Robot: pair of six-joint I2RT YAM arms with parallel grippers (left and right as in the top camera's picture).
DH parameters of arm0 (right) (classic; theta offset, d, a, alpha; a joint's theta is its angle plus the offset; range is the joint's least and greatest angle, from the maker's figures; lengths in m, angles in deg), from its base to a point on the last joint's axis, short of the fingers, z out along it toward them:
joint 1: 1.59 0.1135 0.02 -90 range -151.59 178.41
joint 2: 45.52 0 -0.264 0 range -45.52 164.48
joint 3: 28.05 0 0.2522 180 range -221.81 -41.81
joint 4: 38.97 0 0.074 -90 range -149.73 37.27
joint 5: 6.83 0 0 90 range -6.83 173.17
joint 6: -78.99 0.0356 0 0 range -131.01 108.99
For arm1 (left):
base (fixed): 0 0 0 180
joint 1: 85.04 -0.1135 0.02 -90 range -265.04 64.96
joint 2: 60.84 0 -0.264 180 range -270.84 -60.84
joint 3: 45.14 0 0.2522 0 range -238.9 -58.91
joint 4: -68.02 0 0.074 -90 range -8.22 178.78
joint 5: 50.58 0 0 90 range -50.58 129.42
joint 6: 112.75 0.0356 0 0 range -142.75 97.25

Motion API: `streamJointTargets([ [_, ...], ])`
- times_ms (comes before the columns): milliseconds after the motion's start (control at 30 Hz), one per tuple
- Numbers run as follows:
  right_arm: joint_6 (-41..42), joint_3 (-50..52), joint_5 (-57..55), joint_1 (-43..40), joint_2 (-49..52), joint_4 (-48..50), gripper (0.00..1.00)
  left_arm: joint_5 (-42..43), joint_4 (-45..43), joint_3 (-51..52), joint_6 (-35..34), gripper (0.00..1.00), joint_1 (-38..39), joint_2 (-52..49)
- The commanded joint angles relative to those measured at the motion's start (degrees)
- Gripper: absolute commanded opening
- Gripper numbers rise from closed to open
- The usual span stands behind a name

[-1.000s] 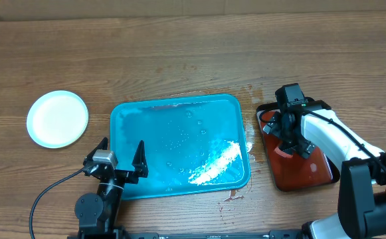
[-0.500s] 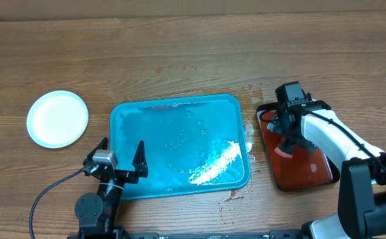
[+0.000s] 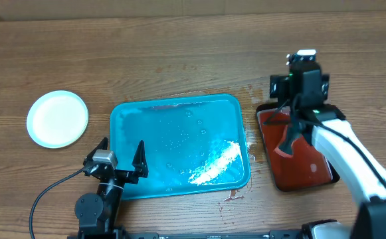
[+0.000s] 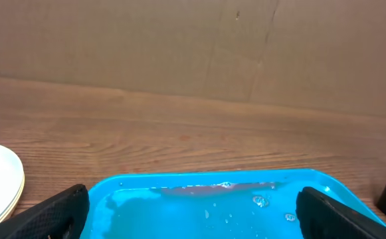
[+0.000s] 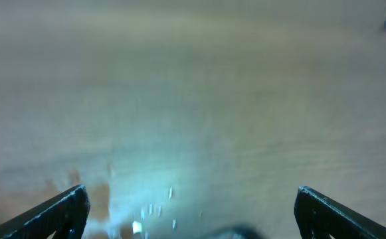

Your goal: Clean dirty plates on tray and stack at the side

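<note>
Left tool (image 4: 193,196): fingers spread wide apart, holding nothing, at the near rim of the large turquoise rectangular plastic tray (image 3: 178,101) in the lower centre of the frame; the tray's floor was wet with droplets. Right tool (image 5: 191,196): fingers likewise apart and empty, over the wet brown wood-grain counter (image 3: 179,53) beside the small black tray with a red pad (image 3: 312,169) at the right. The small round pale plastic plates (image 3: 58,118) lay on the counter at the left, clear of the turquoise tray.
</note>
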Motion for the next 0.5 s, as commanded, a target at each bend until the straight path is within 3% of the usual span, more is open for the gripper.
streamJointTargets([
  [0, -1.9, -0.4, -0.6, -0.2, -6.3, 1.5, 1.0, -0.7, 0.1, 0.2, -0.5, 1.0, 0.3, 0.5],
  [467, 4.3, -0.4, 1.1, -0.2, -35.1, 0.1, 1.0, -0.7, 0.2, 0.2, -0.5, 1.0, 0.3, 0.5],
])
